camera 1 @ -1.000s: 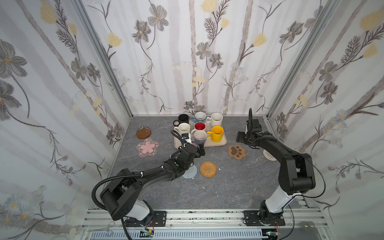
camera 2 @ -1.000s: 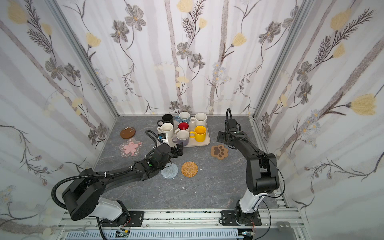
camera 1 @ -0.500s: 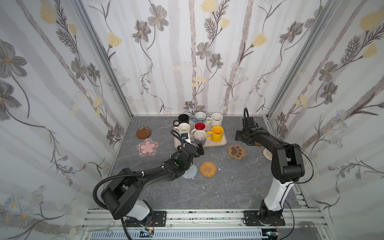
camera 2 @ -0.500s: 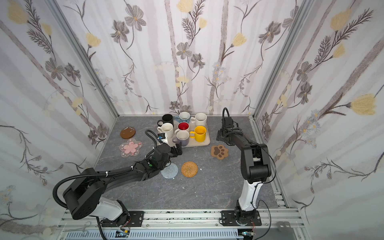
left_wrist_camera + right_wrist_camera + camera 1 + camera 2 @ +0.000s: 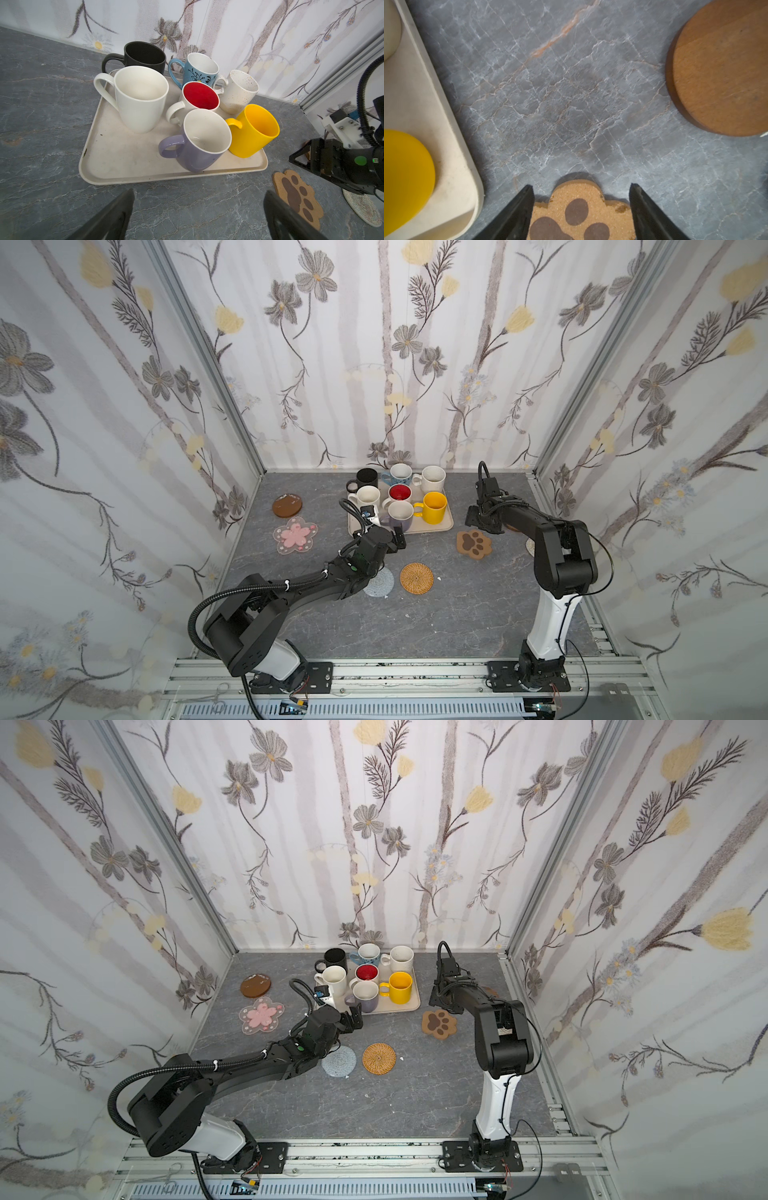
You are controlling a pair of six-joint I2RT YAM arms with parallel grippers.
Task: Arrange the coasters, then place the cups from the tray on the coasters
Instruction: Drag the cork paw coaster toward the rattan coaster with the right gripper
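Note:
The cream tray [image 5: 446, 526] holds several cups, among them black [image 5: 367, 479], yellow [image 5: 434, 506] and lavender [image 5: 199, 149]. Coasters lie on the table: a wooden disc [image 5: 286, 505], pink blossom [image 5: 295, 534], grey-blue crochet [image 5: 380, 583], rattan [image 5: 416, 578], the paw [image 5: 473, 544] and a second wooden disc [image 5: 724, 68]. A white woven one [image 5: 363, 207] is partly hidden by the right arm. My left gripper [image 5: 199, 193] is open and empty in front of the tray, facing the lavender cup. My right gripper [image 5: 581, 187] is open, with its fingers either side of the paw coaster's toe end.
The patterned enclosure walls stand close behind the tray and beside the right arm. The right arm reaches in low between the tray's right rim [image 5: 452, 124] and the second wooden disc. My left forearm [image 5: 324, 585] lies over part of the crochet coaster.
My right gripper has come down over the paw coaster, and its jaws have narrowed a little. The left arm has stayed still.

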